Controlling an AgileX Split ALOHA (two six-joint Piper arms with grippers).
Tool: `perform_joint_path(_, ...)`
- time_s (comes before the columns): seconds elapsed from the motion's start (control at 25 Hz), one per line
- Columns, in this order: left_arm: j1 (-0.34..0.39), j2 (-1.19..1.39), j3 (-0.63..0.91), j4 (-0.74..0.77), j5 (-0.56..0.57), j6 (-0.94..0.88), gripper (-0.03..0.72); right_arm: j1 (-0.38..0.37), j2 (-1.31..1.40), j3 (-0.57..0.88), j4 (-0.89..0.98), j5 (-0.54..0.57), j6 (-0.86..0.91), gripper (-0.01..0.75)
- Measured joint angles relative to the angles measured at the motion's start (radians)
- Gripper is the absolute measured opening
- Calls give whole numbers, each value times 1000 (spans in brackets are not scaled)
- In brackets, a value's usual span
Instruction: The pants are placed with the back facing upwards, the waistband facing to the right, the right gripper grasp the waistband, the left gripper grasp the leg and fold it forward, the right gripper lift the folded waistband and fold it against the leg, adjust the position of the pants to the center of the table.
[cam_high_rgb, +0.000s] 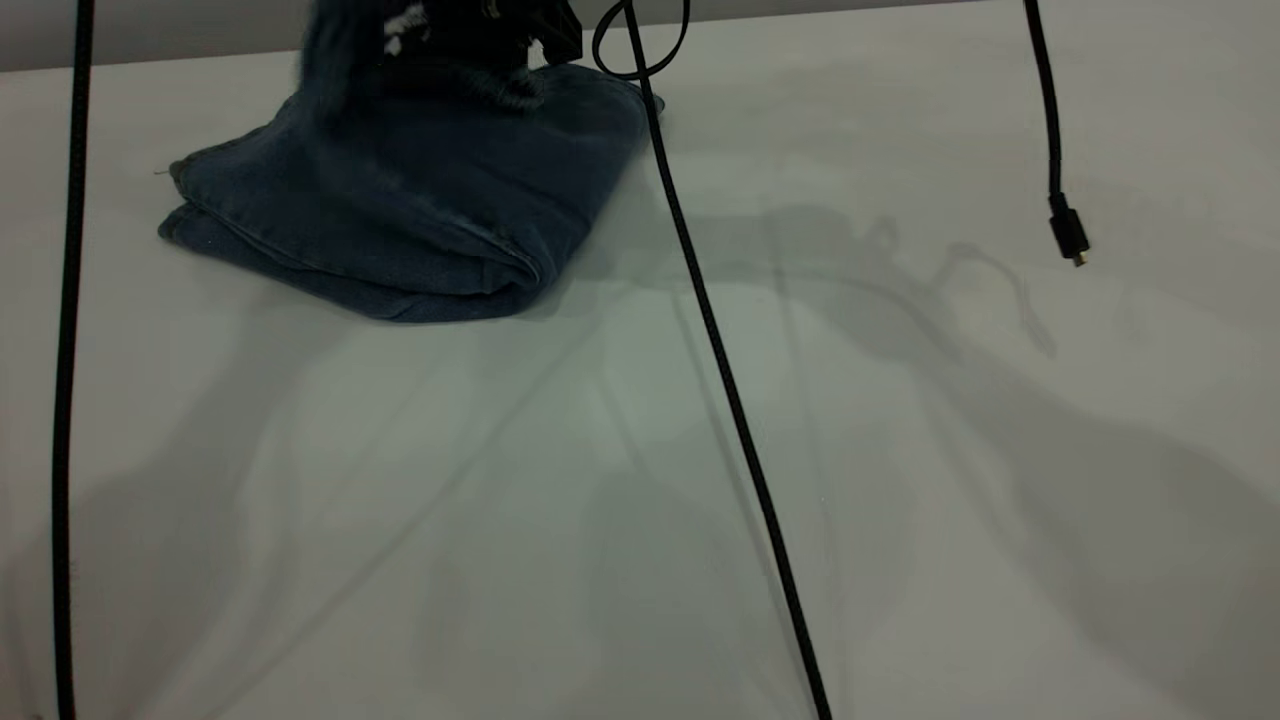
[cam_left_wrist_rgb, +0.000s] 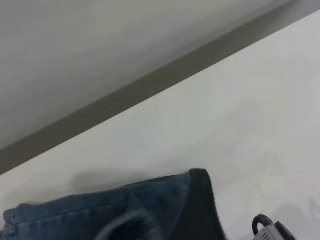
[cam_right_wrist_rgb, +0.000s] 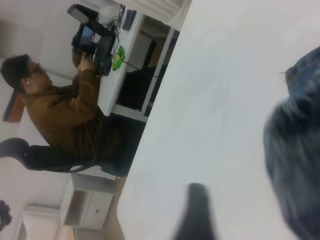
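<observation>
Pants (cam_high_rgb: 400, 215) lie as a folded, layered bundle at the far left of the table (cam_high_rgb: 900, 520), well off centre. Both folds look done; centring remains, by my judgement. A dark gripper mass sits on the bundle's far edge at the frame top; which arm it is, and its jaw opening, cannot be told. A person (cam_right_wrist_rgb: 65, 115) sits beyond the table.
</observation>
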Motion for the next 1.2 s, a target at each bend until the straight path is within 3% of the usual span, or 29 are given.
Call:
perform_joint_path(0.08,0,0,0,0,0,4,529,0,0,0,-2,-10,7,612)
perform_joint_path(0.2,0,0,0,0,-1,22,529,-3,0,0,-8,-35,7,674)
perform_joint_path(0.44,1,0,1,39,-1,24,529,-75,-5,0,-103,-46,8,654)
perform_joint_path(0.72,1,1,3,113,-1,24,529,-230,-88,-19,-420,-28,125,594)
perform_joint_path(0.84,1,14,7,113,-3,24,529,-289,-161,-59,-625,25,249,591)
perform_joint_path(1.0,0,33,74,156,-3,24,529,-345,-281,-145,-935,180,464,589)
perform_joint_path(1.2,0,36,220,183,-5,77,529,-352,-415,-291,-1293,360,684,589)
